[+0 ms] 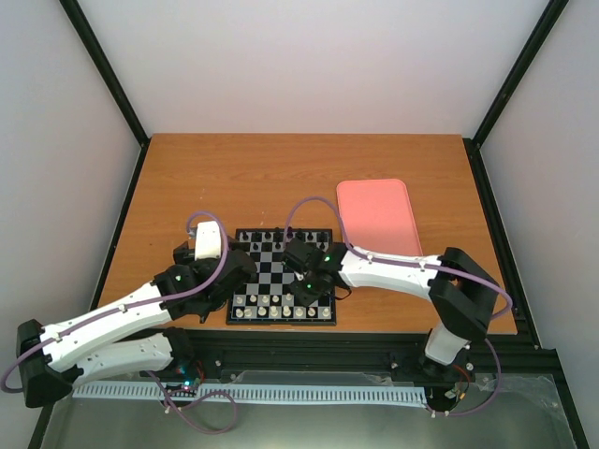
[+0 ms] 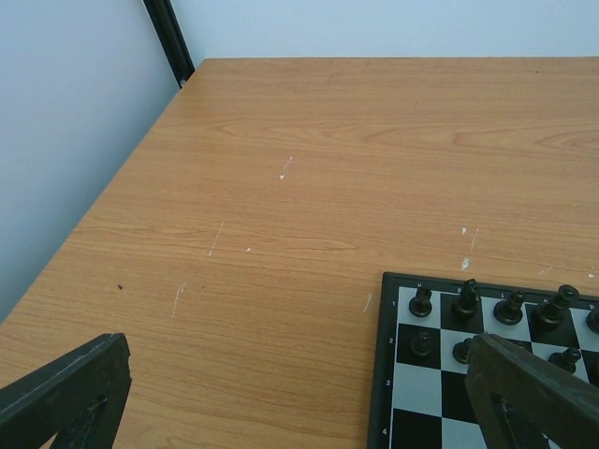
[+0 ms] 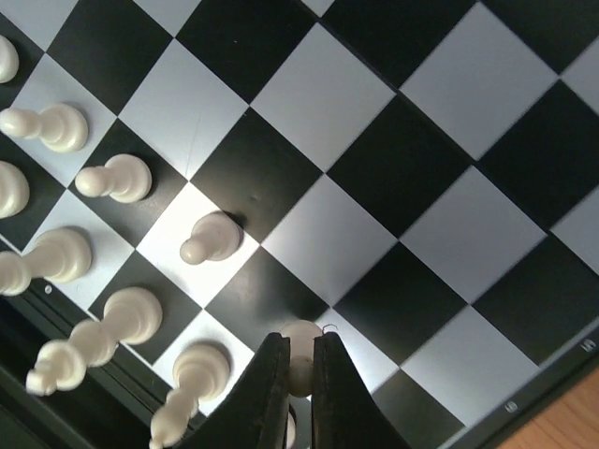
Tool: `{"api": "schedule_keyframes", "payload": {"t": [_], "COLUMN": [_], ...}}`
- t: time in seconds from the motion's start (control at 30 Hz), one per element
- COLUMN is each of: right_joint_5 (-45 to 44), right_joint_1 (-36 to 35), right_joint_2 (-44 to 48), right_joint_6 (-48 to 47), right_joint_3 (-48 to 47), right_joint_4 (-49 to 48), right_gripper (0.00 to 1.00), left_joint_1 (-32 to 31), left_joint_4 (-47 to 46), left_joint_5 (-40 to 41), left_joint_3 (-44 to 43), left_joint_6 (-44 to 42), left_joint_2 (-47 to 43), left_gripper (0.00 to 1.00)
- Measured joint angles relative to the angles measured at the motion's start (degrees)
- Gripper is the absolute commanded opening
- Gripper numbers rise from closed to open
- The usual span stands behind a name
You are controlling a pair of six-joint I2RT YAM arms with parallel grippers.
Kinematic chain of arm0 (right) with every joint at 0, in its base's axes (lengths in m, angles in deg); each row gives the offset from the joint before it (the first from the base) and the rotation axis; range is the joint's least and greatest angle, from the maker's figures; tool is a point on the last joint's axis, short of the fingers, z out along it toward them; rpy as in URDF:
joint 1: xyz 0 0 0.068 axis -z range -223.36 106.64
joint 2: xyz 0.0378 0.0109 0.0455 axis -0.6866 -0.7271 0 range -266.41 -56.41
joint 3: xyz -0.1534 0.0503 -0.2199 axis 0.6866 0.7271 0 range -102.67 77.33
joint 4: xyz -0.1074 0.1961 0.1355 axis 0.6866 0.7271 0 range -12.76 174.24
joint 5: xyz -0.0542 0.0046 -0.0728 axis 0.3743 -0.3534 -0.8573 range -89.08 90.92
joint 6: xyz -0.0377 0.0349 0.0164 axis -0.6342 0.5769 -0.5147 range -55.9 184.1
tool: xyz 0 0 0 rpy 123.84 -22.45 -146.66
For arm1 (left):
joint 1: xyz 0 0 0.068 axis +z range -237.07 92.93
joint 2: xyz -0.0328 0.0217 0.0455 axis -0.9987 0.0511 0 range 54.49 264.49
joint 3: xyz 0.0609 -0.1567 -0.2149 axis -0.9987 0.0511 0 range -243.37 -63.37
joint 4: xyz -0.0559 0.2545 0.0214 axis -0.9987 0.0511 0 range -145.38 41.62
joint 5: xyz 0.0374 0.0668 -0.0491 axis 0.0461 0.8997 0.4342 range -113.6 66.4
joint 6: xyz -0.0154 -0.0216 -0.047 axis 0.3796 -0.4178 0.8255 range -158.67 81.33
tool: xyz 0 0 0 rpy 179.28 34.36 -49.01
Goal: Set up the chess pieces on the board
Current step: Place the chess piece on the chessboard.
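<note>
Pinching a cream piece (image 3: pixel 301 363) over the board (image 1: pixel 271 271)

Right gripper (image 3: pixel 301 339) has its fingers (image 3: pixel 270 398) closed tight on that one piece, low over the board's near rows. Other white pieces (image 3: pixel 211 238) stand just beside it there. Black pieces (image 2: pixel 465 297) line the far edge. Left gripper (image 2: pixel 298 351) hangs spread wide with nothing in it, by the board's far left corner, above the bare wood of the table (image 1: pixel 234 178).

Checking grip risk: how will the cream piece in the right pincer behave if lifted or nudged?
The cream piece looks rigid and probably very light, being small against a board square. Its rounded, glossy surface may slip in the shut right pincer. Slim like its neighbours, it would likely tip if nudged.
</note>
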Motion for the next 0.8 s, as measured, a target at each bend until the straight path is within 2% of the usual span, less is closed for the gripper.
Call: {"api": "schedule_keyframes", "payload": {"t": [0.2, 0.8], "right_joint_5": [-1.2, -1.4], "right_joint_1": [-1.0, -2.1], "right_joint_2": [-4.2, -6.0], "right_joint_6": [0.3, 0.7], "right_joint_3": [-2.4, -3.3], "right_joint_4": [-0.4, -0.5], "right_gripper": [0.03, 0.03], "left_joint_1": [0.0, 0.0], "left_joint_4": [0.0, 0.0], "left_joint_5": [0.0, 0.0], "left_joint_3": [0.0, 0.0], "left_joint_6": [0.0, 0.0], "left_joint_2": [-0.2, -0.3], "left_gripper": [1.0, 1.0]}}
